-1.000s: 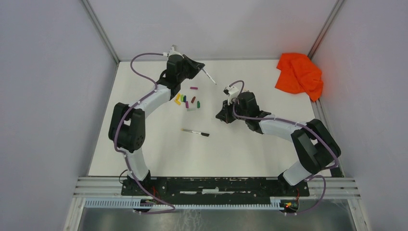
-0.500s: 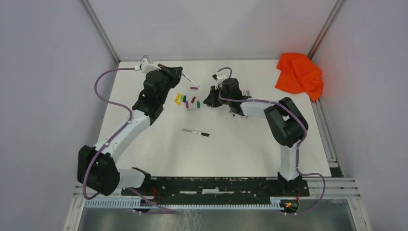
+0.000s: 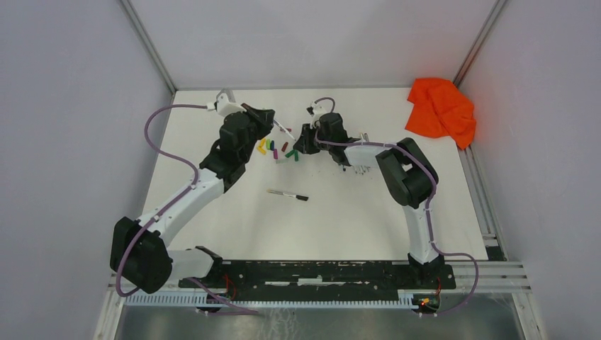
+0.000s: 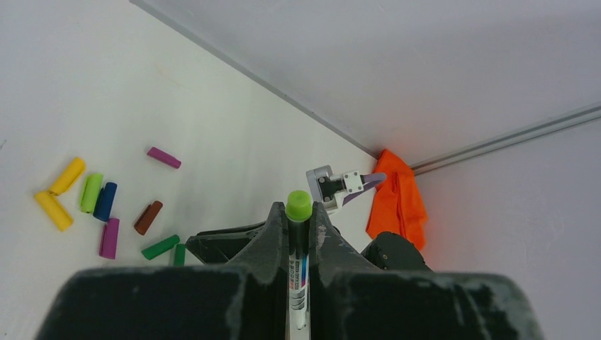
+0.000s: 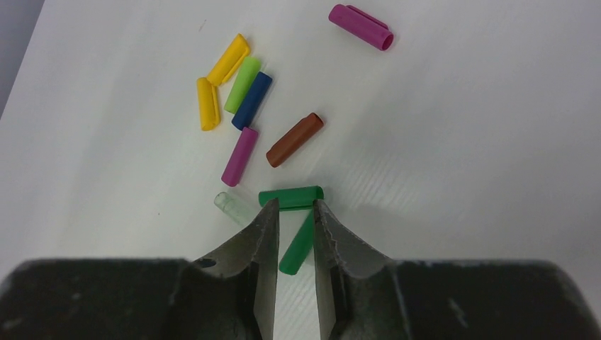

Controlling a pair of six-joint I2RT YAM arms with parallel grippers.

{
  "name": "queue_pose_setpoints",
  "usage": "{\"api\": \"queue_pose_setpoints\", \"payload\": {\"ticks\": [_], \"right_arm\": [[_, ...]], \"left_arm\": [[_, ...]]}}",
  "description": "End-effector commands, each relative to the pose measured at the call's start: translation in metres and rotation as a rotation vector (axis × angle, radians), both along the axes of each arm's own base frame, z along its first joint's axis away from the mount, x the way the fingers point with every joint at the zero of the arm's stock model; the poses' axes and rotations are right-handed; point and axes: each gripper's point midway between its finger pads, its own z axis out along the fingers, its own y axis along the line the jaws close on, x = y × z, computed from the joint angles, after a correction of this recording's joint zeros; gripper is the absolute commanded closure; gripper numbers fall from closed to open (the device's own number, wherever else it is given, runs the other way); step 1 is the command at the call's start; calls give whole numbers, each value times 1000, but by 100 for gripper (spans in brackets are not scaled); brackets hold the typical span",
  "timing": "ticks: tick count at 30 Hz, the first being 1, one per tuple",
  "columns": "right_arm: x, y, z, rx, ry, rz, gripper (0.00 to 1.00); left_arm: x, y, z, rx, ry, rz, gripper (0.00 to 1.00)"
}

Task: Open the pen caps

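White arms (image 3: 186, 202), black joints (image 3: 142, 255), purple cables (image 3: 170, 142)

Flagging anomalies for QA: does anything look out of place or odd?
A crumpled orange cloth sits in the far right corner, unrelated to the task. One pen lies alone, apart from the scattered caps.

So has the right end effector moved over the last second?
Yes. The right end effector has moved left and away from the arm bases, farther from the orange cloth, and now sits at the loose pen caps.
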Motion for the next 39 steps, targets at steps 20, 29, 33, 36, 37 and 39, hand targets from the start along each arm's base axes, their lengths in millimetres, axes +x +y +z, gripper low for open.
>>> {"api": "queue_pose_setpoints", "payload": {"ticks": [20, 29, 33, 36, 37, 39], "right_arm": [[-3, -144, 76, -37, -239, -344, 67], [-39, -200, 84, -176, -272, -466, 66], [-54, -217, 85, -221, -272, -501, 66], [-63, -227, 88, -245, -280, -520, 65], [-66, -229, 90, -250, -285, -522, 65], [-71, -232, 92, -252, -292, -527, 64]], "left_arm": [[25, -90, -53, 276, 121, -332, 98], [47, -154, -139, 527, 399, -482, 98], [59, -172, -162, 566, 470, -528, 98], [65, -178, -179, 587, 517, -540, 98], [68, -179, -184, 597, 533, -534, 98], [71, -178, -197, 622, 562, -529, 98]]}}
